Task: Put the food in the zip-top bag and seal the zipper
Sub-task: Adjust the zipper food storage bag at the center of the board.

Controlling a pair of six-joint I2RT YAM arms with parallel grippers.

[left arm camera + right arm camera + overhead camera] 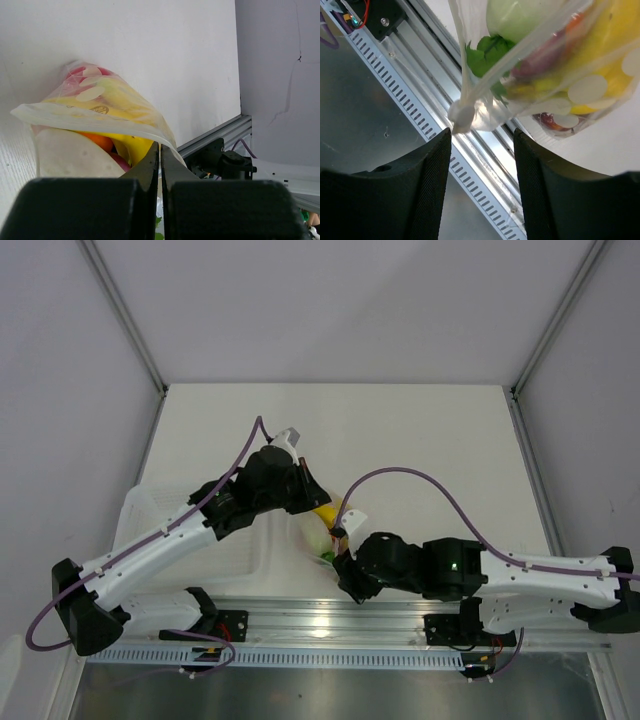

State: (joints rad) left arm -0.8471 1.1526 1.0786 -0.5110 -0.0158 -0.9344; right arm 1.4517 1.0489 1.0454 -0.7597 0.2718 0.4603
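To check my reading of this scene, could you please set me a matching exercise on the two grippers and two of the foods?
Things: 1 left gripper; 2 right gripper; 3 banana; 4 radish leaves.
States: a green; b jaws apart; c yellow, inside the zip-top bag; d shut on the bag's edge.
Pairs: 1-d; 2-b; 3-c; 4-a.

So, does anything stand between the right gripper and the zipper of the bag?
Nothing visible does. The right gripper is open, its jaws just below the end of the zipper, with only air between. The left gripper pinches the zip-top bag at an edge.
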